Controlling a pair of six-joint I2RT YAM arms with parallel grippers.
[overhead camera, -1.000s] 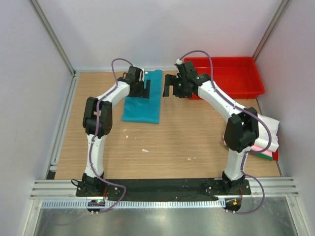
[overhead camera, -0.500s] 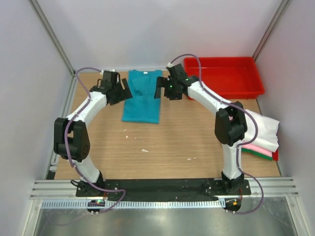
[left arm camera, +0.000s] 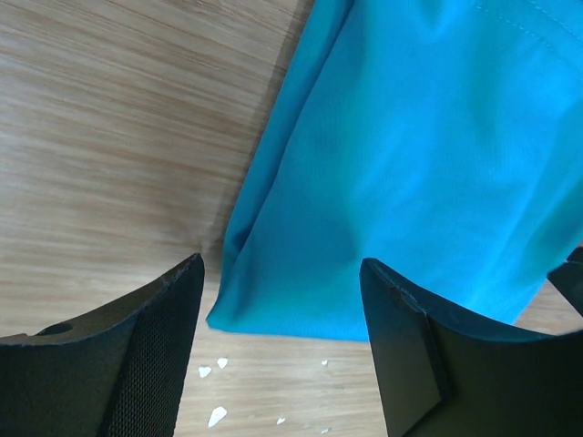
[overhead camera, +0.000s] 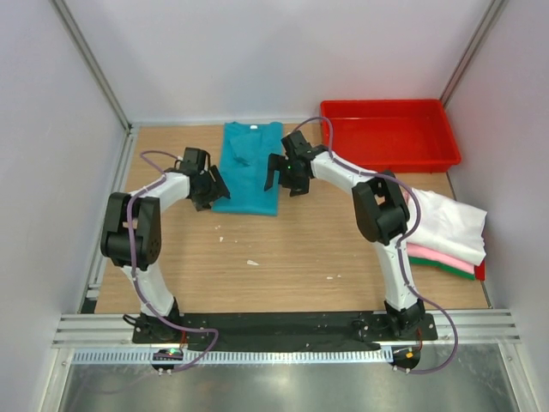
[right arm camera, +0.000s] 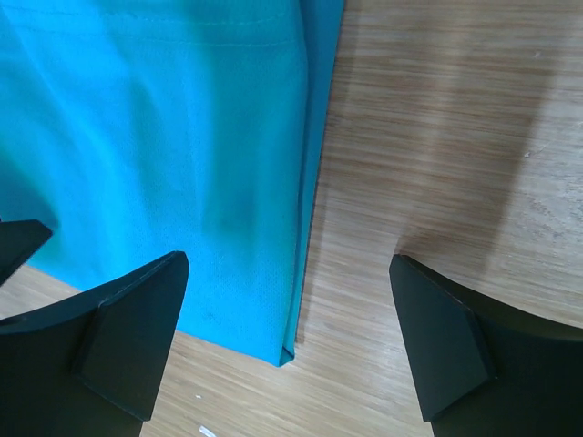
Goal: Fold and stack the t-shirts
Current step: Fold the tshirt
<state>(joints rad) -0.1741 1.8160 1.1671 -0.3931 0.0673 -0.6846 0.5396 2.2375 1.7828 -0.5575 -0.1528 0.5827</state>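
A teal t-shirt lies folded into a long strip at the back of the wooden table, neck toward the far wall. My left gripper is open low over its near left corner, a finger on either side and nothing held. My right gripper is open at the strip's near right edge. Its left finger is above the cloth and its right finger is above bare wood. Folded t-shirts are stacked at the table's right edge: white on top, pink under it and green at the bottom.
A red plastic tray stands at the back right, just behind the right arm. Small white crumbs lie on the wood near the teal shirt's near hem. Grey walls and metal rails enclose the table.
Both grippers have come from the far end of the teal shirt toward its near end. The left went round to the shirt's left side and narrowed a little. The shirt has not moved.
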